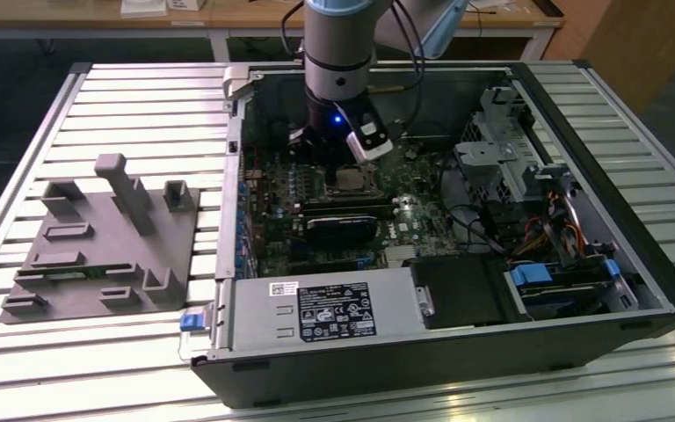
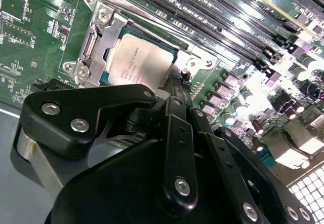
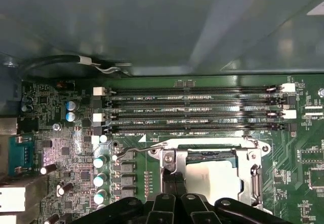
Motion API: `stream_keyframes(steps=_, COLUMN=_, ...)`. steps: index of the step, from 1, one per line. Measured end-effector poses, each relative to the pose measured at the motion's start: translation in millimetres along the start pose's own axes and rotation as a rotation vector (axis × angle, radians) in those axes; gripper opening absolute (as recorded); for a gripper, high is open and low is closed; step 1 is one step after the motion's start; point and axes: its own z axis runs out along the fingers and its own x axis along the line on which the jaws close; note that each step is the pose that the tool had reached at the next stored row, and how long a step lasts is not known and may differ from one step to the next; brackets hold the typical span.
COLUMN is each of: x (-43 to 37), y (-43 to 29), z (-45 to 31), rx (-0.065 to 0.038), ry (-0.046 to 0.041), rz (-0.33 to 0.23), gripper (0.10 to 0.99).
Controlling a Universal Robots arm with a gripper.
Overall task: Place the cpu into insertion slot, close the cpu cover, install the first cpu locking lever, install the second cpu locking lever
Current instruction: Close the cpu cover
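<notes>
Your cpu (image 2: 139,64) sits in the slot (image 2: 107,62), cover (image 2: 93,41) down around it. Hand (image 2: 176,84) is low at the slot's edge, just beside the cpu, fingers (image 2: 174,112) closed together, nothing visibly gripped.

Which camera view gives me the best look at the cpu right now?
The second wrist view: the cpu shows its pale face nearly whole, close up. The first wrist view shows part of it; in the exterior view it is a small, distant pale square.
</notes>
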Motion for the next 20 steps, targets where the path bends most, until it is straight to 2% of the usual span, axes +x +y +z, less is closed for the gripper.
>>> stream_keyframes(steps=3, x=-0.3, y=0.1, z=-0.4, rx=-0.010, ry=0.0001, rz=0.000, gripper=0.106)
stream_keyframes(steps=5, x=-0.2, y=0.2, z=-1.3, rx=-0.014, ry=0.0000, rz=0.000, gripper=0.106)
stream_keyframes(steps=9, x=-2.0, y=0.2, z=-1.8, rx=-0.014, ry=0.0005, rz=0.000, gripper=0.106)
stream_keyframes(steps=20, x=-16.1, y=0.7, z=-1.5, rx=-0.014, ry=0.0006, rz=0.000, gripper=0.106)
